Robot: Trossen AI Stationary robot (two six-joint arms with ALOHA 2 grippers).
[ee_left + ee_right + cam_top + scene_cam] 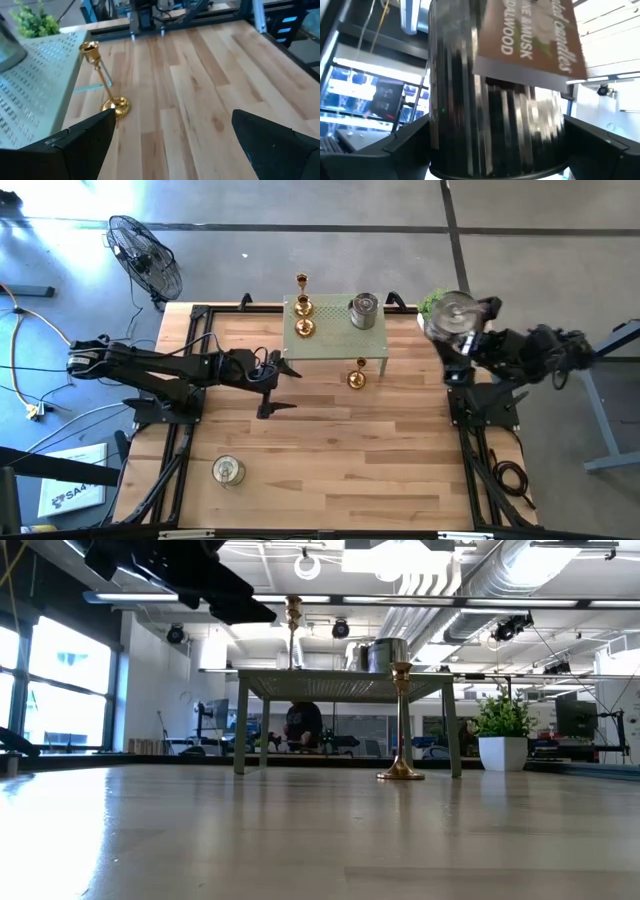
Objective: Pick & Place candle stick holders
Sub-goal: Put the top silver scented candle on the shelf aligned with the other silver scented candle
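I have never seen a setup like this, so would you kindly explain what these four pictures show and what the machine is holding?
Two dark robot arms work at a wooden table. One picture looks straight down, one looks level across the tabletop, and one comes from each arm's wrist. The left claw is open and empty over the middle of the table. The right claw holds a ribbed silver jar holder at the far right corner. A small pale green stand carries two gold candlesticks and another silver jar. A third gold candlestick stands on the table by the stand, and one more silver jar sits near the front left.
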